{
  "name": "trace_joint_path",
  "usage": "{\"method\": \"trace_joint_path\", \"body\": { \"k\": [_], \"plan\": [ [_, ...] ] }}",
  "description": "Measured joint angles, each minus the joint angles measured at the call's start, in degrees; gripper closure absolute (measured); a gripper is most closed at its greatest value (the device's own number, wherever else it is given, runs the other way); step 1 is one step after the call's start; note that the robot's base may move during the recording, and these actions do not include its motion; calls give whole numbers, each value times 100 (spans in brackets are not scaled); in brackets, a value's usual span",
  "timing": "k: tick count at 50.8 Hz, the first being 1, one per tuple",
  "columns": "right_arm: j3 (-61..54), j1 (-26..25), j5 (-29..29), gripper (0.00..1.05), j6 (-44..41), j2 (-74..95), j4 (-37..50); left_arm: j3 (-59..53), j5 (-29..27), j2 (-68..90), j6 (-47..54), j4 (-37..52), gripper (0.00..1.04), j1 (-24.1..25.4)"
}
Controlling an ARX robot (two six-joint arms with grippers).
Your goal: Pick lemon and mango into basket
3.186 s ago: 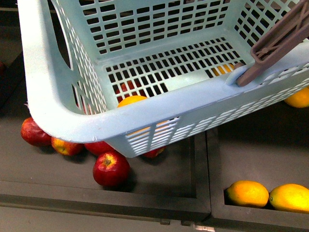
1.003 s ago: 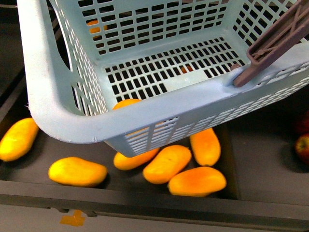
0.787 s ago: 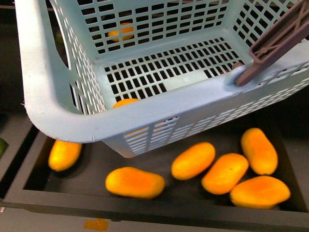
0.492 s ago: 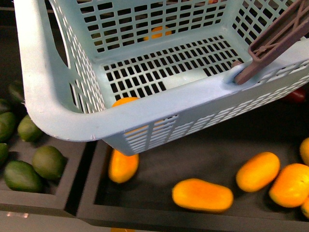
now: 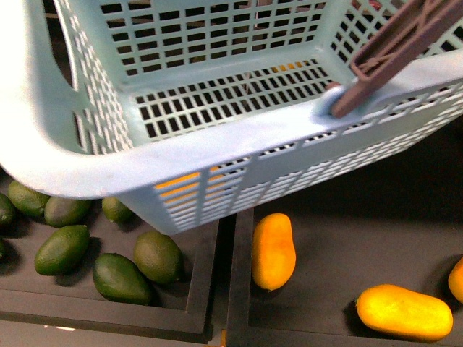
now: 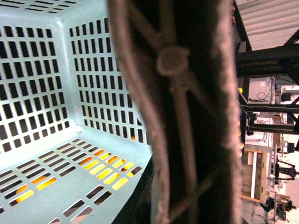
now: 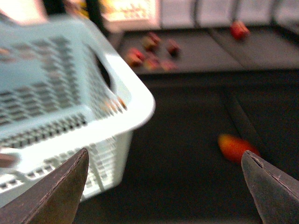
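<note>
The right gripper (image 7: 164, 153) hangs with its two fingers (image 7: 56, 191) spread wide and nothing between them, so it is empty. Close ahead of it, off to one finger's side, is a corner of the basket (image 7: 135, 100), whose pale teal rim is the nearest thing to the gripper. Further ahead on a dark floor lies a blurred red-orange fruit (image 7: 236, 145), and well beyond that a few small red fruits (image 7: 152, 51), too blurred to name. The left gripper's fingers cannot be made out: its camera is filled by the basket's brown handle (image 6: 177, 116), so its grasp cannot be told. Past the handle, yellow-orange glows through the slotted base. In the front view the lemon (image 5: 179, 186) shows only as yellow-orange slivers through the near wall's slots, inside the basket. Below that wall, clear of the basket, a mango (image 5: 273, 249) lies in a dark tray (image 5: 325, 217), with a second mango (image 5: 403, 312) further along — dark green fruits (image 5: 119, 278) fill the neighbouring tray.
</note>
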Motion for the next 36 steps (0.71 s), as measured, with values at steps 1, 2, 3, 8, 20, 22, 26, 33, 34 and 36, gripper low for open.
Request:
{"method": "trace_joint_path", "body": {
  "k": [1, 2, 3, 8, 20, 22, 26, 33, 34, 36],
  "plan": [
    [197, 116, 492, 9, 251, 85, -533, 0, 0, 0, -4, 0, 100, -4],
    [297, 149, 721, 9, 385, 127, -772, 0, 9, 0, -4, 0, 100, -11],
    [498, 173, 1178, 9, 660, 205, -1272, 0, 4, 0, -4, 0, 100, -15],
    [918, 52, 2118, 9, 1421, 417, -2345, 0, 15, 0, -7, 2, 100, -44],
    [1311, -1733, 922, 9, 1904, 1397, -1899, -2, 61, 0, -33, 4, 100, -76],
    [1333, -2092, 584, 9, 1847, 1735, -1652, -2, 46, 0, -37, 4, 100, -76],
    [1346, -2765, -111, 9, 1615, 2745, -1082, -2, -24, 0, -33, 4, 100, -46],
    [1355, -3069, -391, 9, 1191, 4411, -234, -2, -24, 0, 7, 4, 100, -42],
    [1357, -3056, -404, 9, 1134, 4658, -116, 0, -20, 0, 7, 4, 100, -42],
    [1362, -3029, -407, 9, 1075, 4903, 13, -2, 0, 0, -4, 4, 100, -48]
  ]
}}
